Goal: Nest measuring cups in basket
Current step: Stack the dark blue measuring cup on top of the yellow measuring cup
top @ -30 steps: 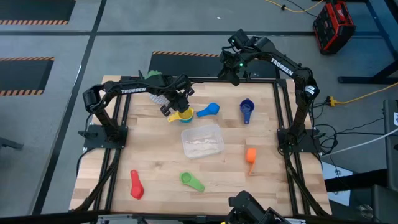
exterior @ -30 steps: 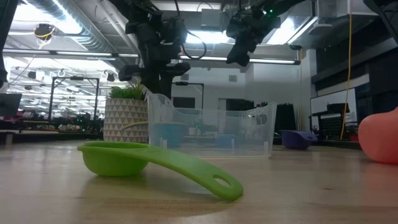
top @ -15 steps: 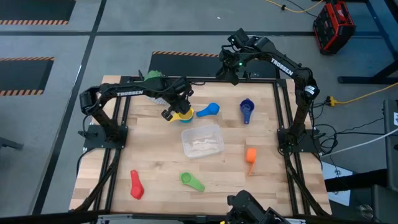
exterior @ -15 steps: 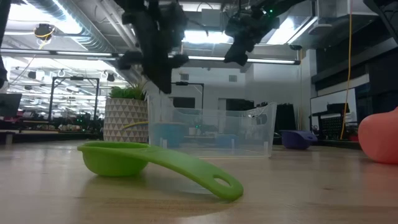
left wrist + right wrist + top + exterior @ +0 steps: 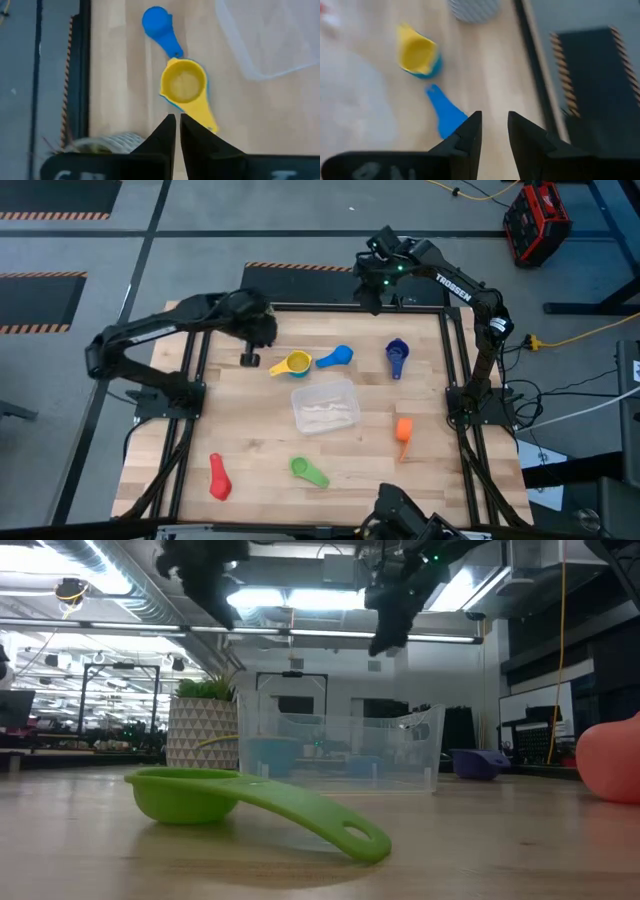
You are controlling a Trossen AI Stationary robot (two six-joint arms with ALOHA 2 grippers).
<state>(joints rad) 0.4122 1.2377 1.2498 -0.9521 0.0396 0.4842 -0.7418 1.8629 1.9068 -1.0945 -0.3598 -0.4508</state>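
Note:
The yellow cup (image 5: pixel 292 364) lies on the table at the far side, hollow up, with a blue edge (image 5: pixel 428 73) showing under it. Beside it are a light blue cup (image 5: pixel 335 358) and a dark blue cup (image 5: pixel 397 358). The clear basket (image 5: pixel 325 405) stands mid-table. Orange (image 5: pixel 403 430), green (image 5: pixel 308 471) and red (image 5: pixel 219 477) cups lie nearer the front. My left gripper (image 5: pixel 176 117) is shut, in the air to the left of the yellow cup, holding nothing. My right gripper (image 5: pixel 495 117) is open and raised over the far edge.
A white patterned pot with a green plant (image 5: pixel 203 730) stands at the far left, close to the yellow cup. The table's dark frame rails (image 5: pixel 455 370) run along its sides. Bare wood lies between the basket and the front cups.
My left gripper has left the yellow cup, rising and drawing back toward the table's left edge while rolling about its own axis. The yellow cup stays where it was. My right gripper has tipped a little in place.

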